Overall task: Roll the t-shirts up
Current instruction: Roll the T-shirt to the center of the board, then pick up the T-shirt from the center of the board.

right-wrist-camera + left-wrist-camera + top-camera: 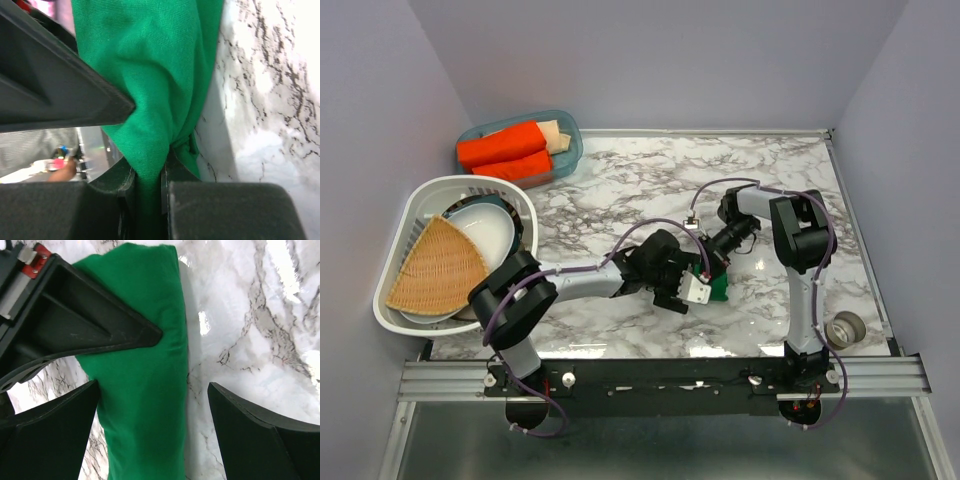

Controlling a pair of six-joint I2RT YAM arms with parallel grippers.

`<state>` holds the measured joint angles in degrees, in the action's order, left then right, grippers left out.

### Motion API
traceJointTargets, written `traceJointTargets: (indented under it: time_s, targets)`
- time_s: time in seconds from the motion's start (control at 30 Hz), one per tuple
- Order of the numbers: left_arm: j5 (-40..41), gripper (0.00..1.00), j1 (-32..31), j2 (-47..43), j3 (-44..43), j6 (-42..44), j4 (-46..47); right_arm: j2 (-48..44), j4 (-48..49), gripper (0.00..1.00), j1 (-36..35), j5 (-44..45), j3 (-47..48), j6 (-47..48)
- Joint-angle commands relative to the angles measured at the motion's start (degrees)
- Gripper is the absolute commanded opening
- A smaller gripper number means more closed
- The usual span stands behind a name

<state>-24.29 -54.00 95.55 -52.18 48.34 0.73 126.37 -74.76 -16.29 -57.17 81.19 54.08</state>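
Note:
A green t-shirt (pixel 718 288), bunched into a narrow roll, lies on the marble table near the middle front, mostly hidden under both grippers in the top view. My left gripper (pixel 692 290) is open; in the left wrist view its fingers (pixel 60 425) straddle the green roll (pixel 145 390), which lies close to the left finger. My right gripper (pixel 708 262) is shut on a fold of the green t-shirt (pixel 150 100), the cloth pinched between its pads (pixel 172 170). The other arm's finger presses the roll from the left in both wrist views.
A white basket (pixel 420 205) with bowls and a wicker fan stands at the left. A blue bin (pixel 570 135) with rolled orange cloth sits at the back left. A roll of tape (pixel 844 328) lies by the right arm's base.

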Motion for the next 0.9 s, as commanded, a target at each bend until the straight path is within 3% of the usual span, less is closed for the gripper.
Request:
traceJointTargets:
  time_s: [0.0,0.3,0.67,0.77,0.87]
  targets:
    - [6.3,0.98,-1.5,3.1,0.7,3.0,4.2,4.7,-3.3,0.01,0.6,0.7,2.9,1.7]
    - [11.5,0.89,-2.3,6.7,-1.4,4.3,2.9,7.8,-7.4,0.01,1.1,-0.4,5.9,3.5]
    - [11.7,0.56,-2.3,10.3,-4.4,6.4,-4.3,9.3,-10.0,0.04,1.4,-1.2,7.2,5.2]
    - [10.6,0.42,-2.3,11.6,-6.0,7.0,-8.6,7.2,-10.1,0.26,2.1,-1.3,6.4,6.0]
    - [10.1,0.22,-2.0,12.6,-7.5,5.8,-12.3,1.4,-10.8,1.0,4.4,-0.8,6.2,6.9]
